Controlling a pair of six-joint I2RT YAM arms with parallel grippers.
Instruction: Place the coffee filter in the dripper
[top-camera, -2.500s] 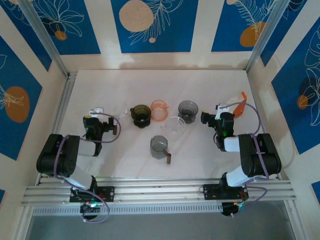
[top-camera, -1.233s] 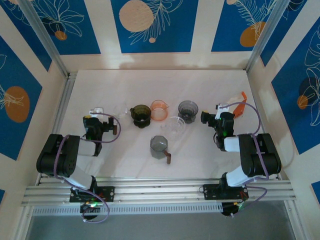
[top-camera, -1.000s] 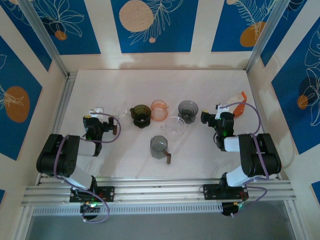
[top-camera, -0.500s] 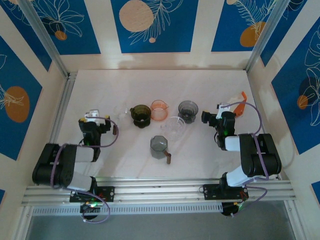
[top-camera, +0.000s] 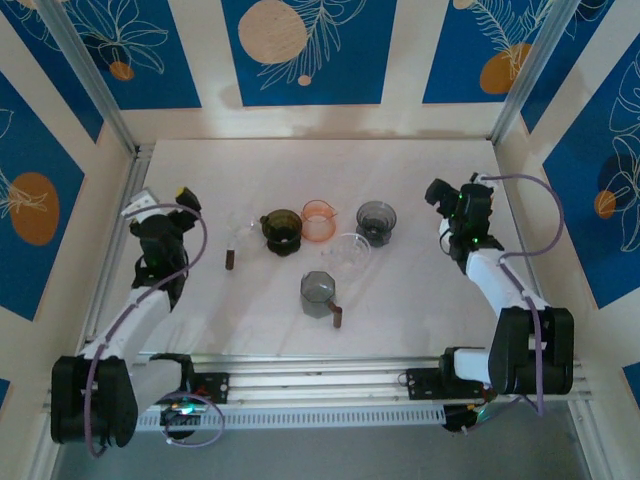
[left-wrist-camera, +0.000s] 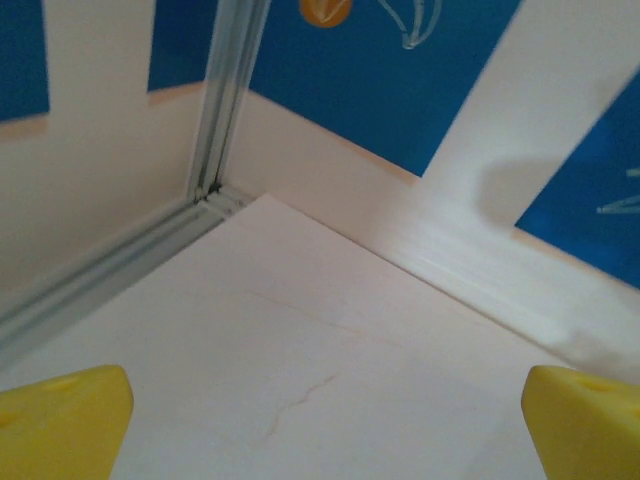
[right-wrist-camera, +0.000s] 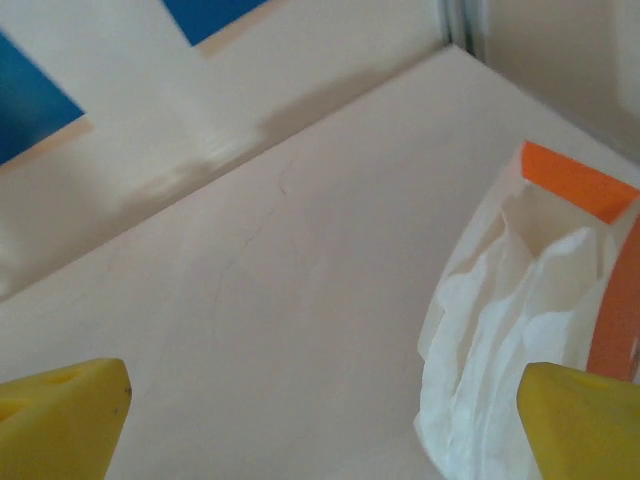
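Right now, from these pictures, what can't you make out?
- Right wrist view: the filters run off the right edge and behind the right fingertip, so their count and the full shape of the orange holder are hidden.
- Top view: the clear dripper is too small and see-through to tell whether anything is inside.
- Left wrist view: the left fingertips are cut by the bottom edge.

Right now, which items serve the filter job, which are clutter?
Job: white paper filters in orange holder; dark olive dripper, orange dripper, smoky grey dripper, clear dripper (target unclear).
Lying about: grey faceted cup with brown handle; clear brown-handled cup.
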